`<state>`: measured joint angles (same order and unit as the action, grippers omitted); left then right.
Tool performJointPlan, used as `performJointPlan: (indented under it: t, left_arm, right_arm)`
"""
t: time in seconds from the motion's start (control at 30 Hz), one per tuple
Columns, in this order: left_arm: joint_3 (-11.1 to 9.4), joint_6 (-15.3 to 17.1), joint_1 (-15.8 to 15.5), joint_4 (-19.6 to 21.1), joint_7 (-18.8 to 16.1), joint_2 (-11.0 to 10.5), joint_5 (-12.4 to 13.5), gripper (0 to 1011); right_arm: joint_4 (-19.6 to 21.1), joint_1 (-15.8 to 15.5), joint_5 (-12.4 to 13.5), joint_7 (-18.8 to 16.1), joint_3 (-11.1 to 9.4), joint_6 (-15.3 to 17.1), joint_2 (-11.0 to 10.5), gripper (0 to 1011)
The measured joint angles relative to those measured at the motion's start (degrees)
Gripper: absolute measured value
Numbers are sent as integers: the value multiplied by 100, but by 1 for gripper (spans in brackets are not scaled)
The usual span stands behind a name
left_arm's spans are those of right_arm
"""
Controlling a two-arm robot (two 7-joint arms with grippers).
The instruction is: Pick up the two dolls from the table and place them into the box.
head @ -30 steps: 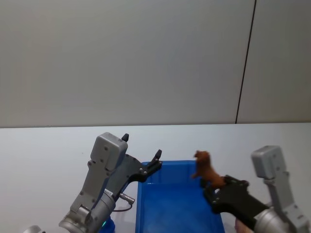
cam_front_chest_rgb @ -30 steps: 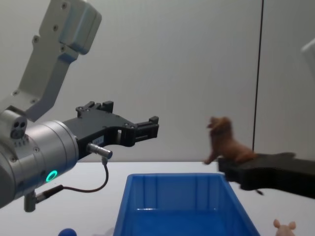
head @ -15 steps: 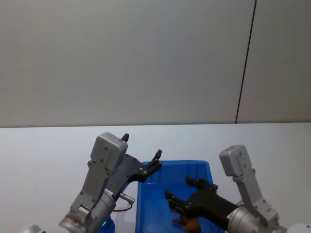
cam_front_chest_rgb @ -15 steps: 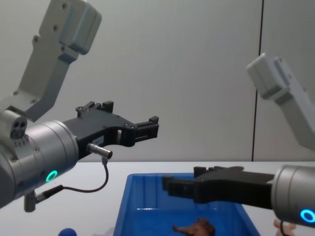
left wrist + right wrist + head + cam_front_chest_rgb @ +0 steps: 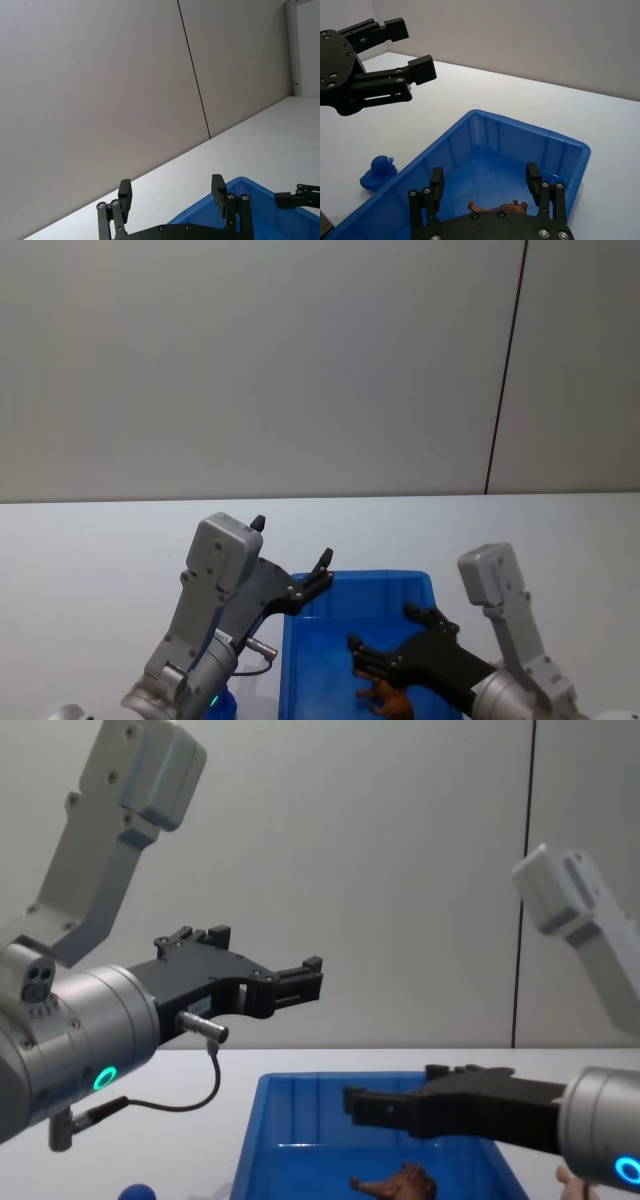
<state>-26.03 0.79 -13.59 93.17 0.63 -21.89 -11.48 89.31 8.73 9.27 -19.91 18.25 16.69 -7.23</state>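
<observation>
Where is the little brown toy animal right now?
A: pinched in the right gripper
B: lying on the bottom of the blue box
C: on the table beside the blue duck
B: the brown toy lies on the bottom of the blue box, beneath the open right gripper.

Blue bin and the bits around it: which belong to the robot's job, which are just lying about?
Job: blue bin; brown animal toy lying inside it; blue duck on the table beside it; left hand and right hand, both open.

Lying about: a small pinkish thing at the chest view's lower right, mostly hidden.
</observation>
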Motion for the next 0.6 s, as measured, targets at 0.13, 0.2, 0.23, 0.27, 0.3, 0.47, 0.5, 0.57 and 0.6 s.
performJointPlan:
  t: [0.13,0.2,0.23,0.27,0.3,0.47,0.5,0.57,0.6]
  left_arm:
    - [0,0,0,0,0,0,0,1003]
    - [0,0,0,0,0,0,0,1003]
    - [0,0,0,0,0,0,0,1003]
    - [0,0,0,0,0,0,0,1003]
    - [0,0,0,0,0,0,0,1003]
    - [0,0,0,0,0,0,0,1003]
    - [0,0,0,0,0,0,0,1003]
    - [0,0,0,0,0,0,0,1003]
    - [0,0,0,0,0,0,0,1003]
  right_arm:
    - [216,-162,-2,264,-16,-66,-84,1001]
    - [341,-256,-9,411,-28,-97,-134,1001]
    - [387,-298,-13,459,-31,-106,-156,1001]
    - [496,-368,-25,553,-40,-125,-191,1001]
    - [496,-368,-25,553,-40,-125,-191,1001]
    - [861,-650,-70,941,-75,-190,-346,1001]
    - [973,-743,-78,1039,-86,-203,-396,1001]
    - [1070,-827,-85,1155,-100,-211,-445,1001]
    - [1118,-868,-87,1188,-106,-214,-470,1001]
